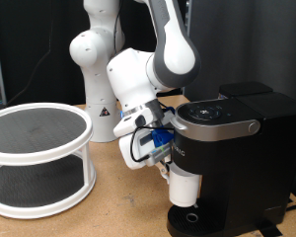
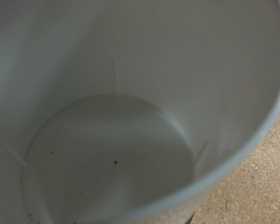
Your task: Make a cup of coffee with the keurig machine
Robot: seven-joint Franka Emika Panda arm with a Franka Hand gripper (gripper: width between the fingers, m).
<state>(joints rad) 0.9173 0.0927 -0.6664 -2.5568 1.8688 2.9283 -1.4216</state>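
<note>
The black keurig machine (image 1: 237, 128) stands at the exterior view's right, its silver-grey lid handle (image 1: 219, 123) down. The white cup (image 1: 185, 188) hangs upright under the brew head, just above the drip base (image 1: 187, 219). My gripper (image 1: 168, 170) is against the cup's upper edge on its left side and is shut on it; the fingertips themselves are mostly hidden. In the wrist view the cup (image 2: 112, 93) fills the frame. I look into its empty grey-white inside, with a few dark specks on the bottom. No fingers show there.
A white two-tier round rack (image 1: 39, 158) with dark mesh shelves stands at the exterior view's left. The white arm base (image 1: 94, 69) rises behind it. The brown tabletop (image 1: 118, 207) lies between rack and machine and shows in the wrist view's corner (image 2: 261, 187).
</note>
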